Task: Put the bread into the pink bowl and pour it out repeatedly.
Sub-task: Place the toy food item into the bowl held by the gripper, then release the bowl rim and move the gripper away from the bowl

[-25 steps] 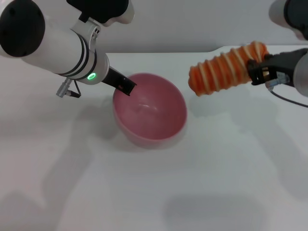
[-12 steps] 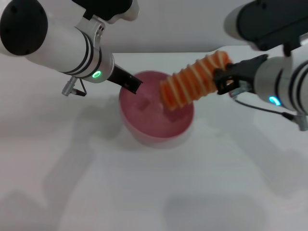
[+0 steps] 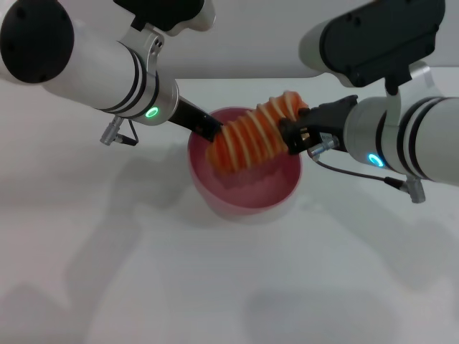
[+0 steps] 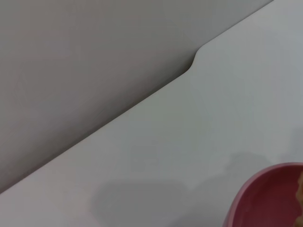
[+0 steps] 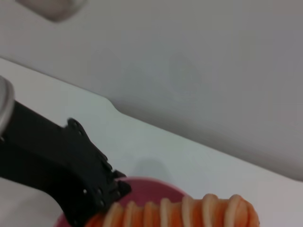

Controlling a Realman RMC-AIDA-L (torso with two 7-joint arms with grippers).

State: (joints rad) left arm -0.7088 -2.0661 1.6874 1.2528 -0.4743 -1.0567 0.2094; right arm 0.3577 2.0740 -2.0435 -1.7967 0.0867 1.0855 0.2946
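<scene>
The pink bowl point(image 3: 238, 205) sits on the white table at centre in the head view. My left gripper point(image 3: 206, 128) is shut on its far-left rim. The striped orange and cream bread point(image 3: 249, 139) slants over the bowl, with its lower end dipped inside near the left gripper. My right gripper point(image 3: 292, 136) is shut on its higher right end, above the bowl's right rim. The right wrist view shows the bread point(image 5: 189, 213), the bowl's rim point(image 5: 152, 184) and the left arm's black finger point(image 5: 71, 165). The bowl's edge point(image 4: 265, 194) shows in the left wrist view.
The white table point(image 3: 215, 287) stretches bare in front of the bowl. Its back edge point(image 3: 237, 77) meets a grey wall just behind the bowl, with a small notch point(image 4: 195, 56) in that edge. Both arms reach in from the upper corners.
My right gripper has carried the bread leftward from the far right to over the bowl and tipped its end in. The left gripper and bowl have shifted slightly to the right.
</scene>
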